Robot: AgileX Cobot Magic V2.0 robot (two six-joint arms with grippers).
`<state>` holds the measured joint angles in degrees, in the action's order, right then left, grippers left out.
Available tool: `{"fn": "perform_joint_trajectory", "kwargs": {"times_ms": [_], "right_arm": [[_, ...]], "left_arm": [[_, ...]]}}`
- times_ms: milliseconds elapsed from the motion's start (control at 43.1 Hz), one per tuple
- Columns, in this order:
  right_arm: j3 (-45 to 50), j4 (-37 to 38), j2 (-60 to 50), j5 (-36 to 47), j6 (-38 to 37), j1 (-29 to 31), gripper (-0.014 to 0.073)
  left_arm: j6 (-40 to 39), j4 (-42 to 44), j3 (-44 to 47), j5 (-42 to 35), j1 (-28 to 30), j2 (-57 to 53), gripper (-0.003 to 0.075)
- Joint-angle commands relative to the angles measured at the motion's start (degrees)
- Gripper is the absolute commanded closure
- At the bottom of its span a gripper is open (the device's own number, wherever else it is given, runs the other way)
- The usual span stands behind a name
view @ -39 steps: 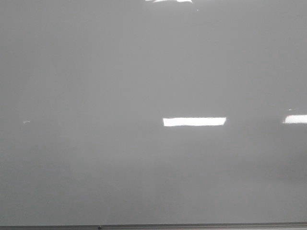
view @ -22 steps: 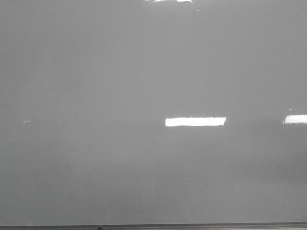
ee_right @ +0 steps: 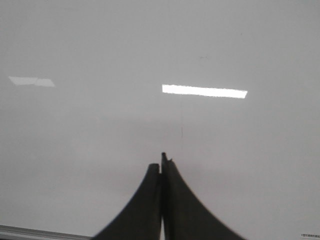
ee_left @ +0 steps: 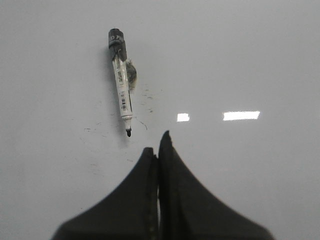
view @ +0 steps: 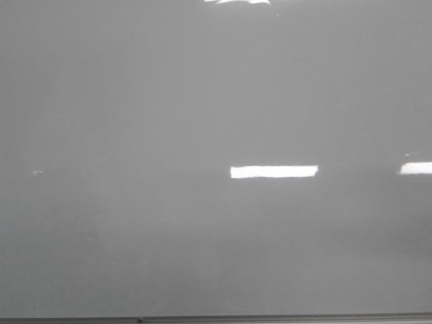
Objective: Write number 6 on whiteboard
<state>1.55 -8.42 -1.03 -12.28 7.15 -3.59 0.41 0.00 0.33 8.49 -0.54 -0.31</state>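
Note:
The whiteboard (view: 135,135) fills the front view, pale grey and glossy, with its dark edge strip along the near side. No number 6 shows in any view. In the left wrist view a black-capped white marker (ee_left: 121,85) lies on the whiteboard (ee_left: 250,60), uncapped tip toward my left gripper (ee_left: 157,145), which is shut and empty just short of the tip. My right gripper (ee_right: 162,162) is shut and empty over bare whiteboard (ee_right: 75,140). Neither gripper shows in the front view.
Faint black smudges and dashes (ee_left: 147,95) lie around the marker. Bright rectangular light glints (view: 273,171) sit on the board. The board's edge strip (ee_right: 30,232) shows near my right gripper.

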Motion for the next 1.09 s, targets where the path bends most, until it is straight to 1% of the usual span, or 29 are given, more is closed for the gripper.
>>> {"fn": "perform_joint_trajectory", "kwargs": {"times_ms": [0, 278, 394, 441, 487, 557, 627, 766, 882, 951, 1067], "right_arm": [[-0.8, 0.2, -0.7, 4.9, 0.0, -0.1, 0.0662], [-0.8, 0.2, -0.7, 8.5, 0.0, -0.1, 0.0662], [-0.9, 0.2, -0.7, 11.7, 0.0, -0.1, 0.0662], [-0.9, 0.2, -0.7, 13.3, 0.0, -0.1, 0.0662], [-1.6, 0.2, -0.7, 13.7, 0.0, -0.1, 0.0662], [-4.1, -0.4, -0.7, 11.8, 0.0, -0.1, 0.0662], [-7.4, -0.7, -0.6, 9.1, 0.0, -0.1, 0.0658], [-15.7, -1.4, 2.1, 2.2, 0.0, -0.1, 0.0654], [-21.7, -4.0, 8.3, -4.3, -0.1, -0.1, 0.0654], [-23.8, -5.1, 12.6, -5.9, -0.1, -0.1, 0.0654], [-25.5, -5.2, 17.4, -5.8, -0.1, -0.1, 0.0654]], "left_arm": [[-0.4, -0.3, 0.4, -4.4, -0.5, -0.8, 0.0741], [-0.4, -0.3, 0.4, -5.4, -0.5, -0.8, 0.0741], [-0.4, -0.3, 0.4, -5.5, -0.5, -0.8, 0.0741], [-0.4, 0.0, 0.4, -6.4, -0.5, -0.8, 0.0741], [-0.4, 0.0, 0.3, -9.0, -0.4, -0.8, 0.0741], [-0.4, -1.2, -0.5, -11.6, -0.4, -0.8, 0.0741], [-0.4, -1.6, -3.5, -11.7, -0.4, -0.8, 0.0741], [-0.4, -1.4, -12.0, -6.4, -0.4, 1.5, 0.0741], [-0.4, 0.4, -19.2, 0.1, -0.4, 7.7, 0.0741], [-0.4, 2.9, -21.7, 2.2, -0.4, 11.6, 0.0741], [0.5, 5.5, -23.1, 2.1, -0.4, 15.3, 0.0741]]}}
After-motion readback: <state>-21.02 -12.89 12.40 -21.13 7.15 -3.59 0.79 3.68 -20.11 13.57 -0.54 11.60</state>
